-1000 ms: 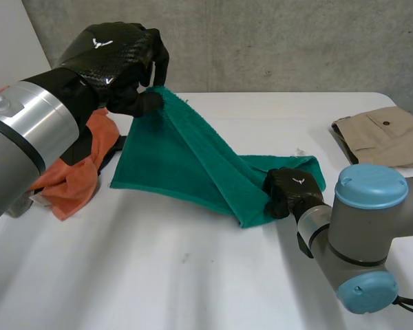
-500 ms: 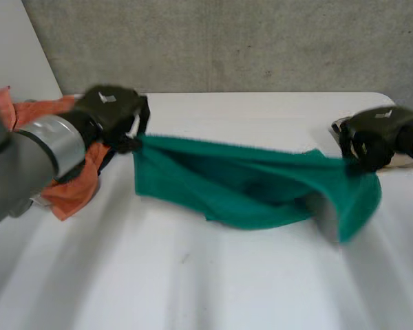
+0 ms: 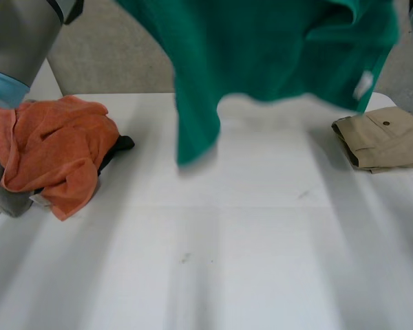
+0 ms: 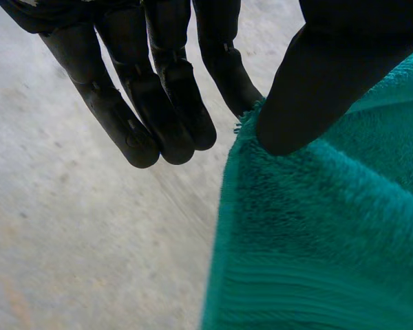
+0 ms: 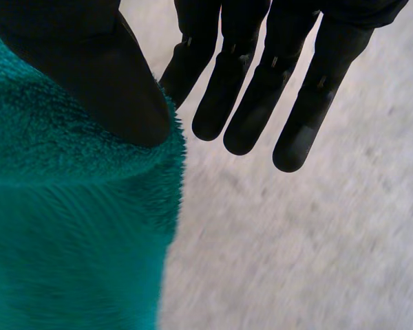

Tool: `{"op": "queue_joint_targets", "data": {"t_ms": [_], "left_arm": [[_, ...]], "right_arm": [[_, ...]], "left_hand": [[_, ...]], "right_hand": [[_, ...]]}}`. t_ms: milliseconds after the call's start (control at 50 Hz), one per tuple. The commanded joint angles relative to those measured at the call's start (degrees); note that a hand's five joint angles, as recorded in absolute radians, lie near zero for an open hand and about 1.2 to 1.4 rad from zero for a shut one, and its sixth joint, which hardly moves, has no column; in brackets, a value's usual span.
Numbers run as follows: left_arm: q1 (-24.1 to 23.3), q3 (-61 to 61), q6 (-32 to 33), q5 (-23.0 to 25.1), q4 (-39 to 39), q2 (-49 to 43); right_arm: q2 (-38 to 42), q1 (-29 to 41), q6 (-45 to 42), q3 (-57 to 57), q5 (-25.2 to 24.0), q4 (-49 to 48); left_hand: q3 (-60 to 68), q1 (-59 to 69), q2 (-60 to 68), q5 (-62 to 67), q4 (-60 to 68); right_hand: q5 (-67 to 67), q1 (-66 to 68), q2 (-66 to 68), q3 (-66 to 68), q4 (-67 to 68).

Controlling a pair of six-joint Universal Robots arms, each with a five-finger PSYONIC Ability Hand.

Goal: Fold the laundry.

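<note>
Towel (image 3: 261, 48) green, up off table (image 3: 227, 240), L hand (image 4: 316, 75) thumb-pinching one corner, R hand (image 5: 82, 69) the other

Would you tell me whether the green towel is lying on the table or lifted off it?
Lifted: the green towel hangs above the table, pinched by the left hand and right hand.

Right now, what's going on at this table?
The robot holds a green terry towel up in the air above the white table, stretched between both hands. The left hand pinches one upper corner between thumb and fingers, and the right hand pinches the other. The towel hangs loose, not yet folded. A crumpled orange cloth lies at the table's left and a folded beige garment at its right.
</note>
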Motion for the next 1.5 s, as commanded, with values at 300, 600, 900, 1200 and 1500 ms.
{"op": "queue_joint_targets", "data": {"t_ms": [300,600,900,1200,1500], "left_arm": [[-1.0,-40.7,7.3,-1.0,2.2,-4.1],[-0.4,-40.7,7.0,-0.2,-0.3,-5.8],[13.2,-49.6,8.8,7.8,-0.8,1.7],[17.5,-56.1,23.7,12.6,0.5,-2.6],[16.5,-55.2,21.5,12.8,2.0,-3.4]], "right_arm": [[6.2,-4.1,-9.8,21.2,-16.9,18.8],[9.1,-3.5,-14.7,26.1,-12.1,19.3],[-8.4,-7.2,-0.9,42.9,-1.2,19.8],[-2.1,-12.8,-8.1,53.7,-11.0,9.1],[3.2,-12.8,-10.6,51.8,-9.0,-1.7]], "left_hand": [[11.9,14.0,11.4,13.5,11.5],[-43.1,-41.0,-43.5,-41.4,-43.5],[-41.1,-39.0,-41.5,-39.4,-41.5],[-38.4,-36.3,-38.8,-36.7,-38.8],[-38.4,-36.3,-38.8,-36.7,-38.8]], "right_hand": [[11.8,15.5,12.5,11.9,11.4],[-49.9,-46.3,-49.3,-49.9,-50.3],[-44.4,-40.8,-43.7,-44.4,-44.8],[-34.1,-30.5,-33.5,-34.1,-34.5],[-19.5,-15.8,-18.8,-19.5,-19.9]]}}
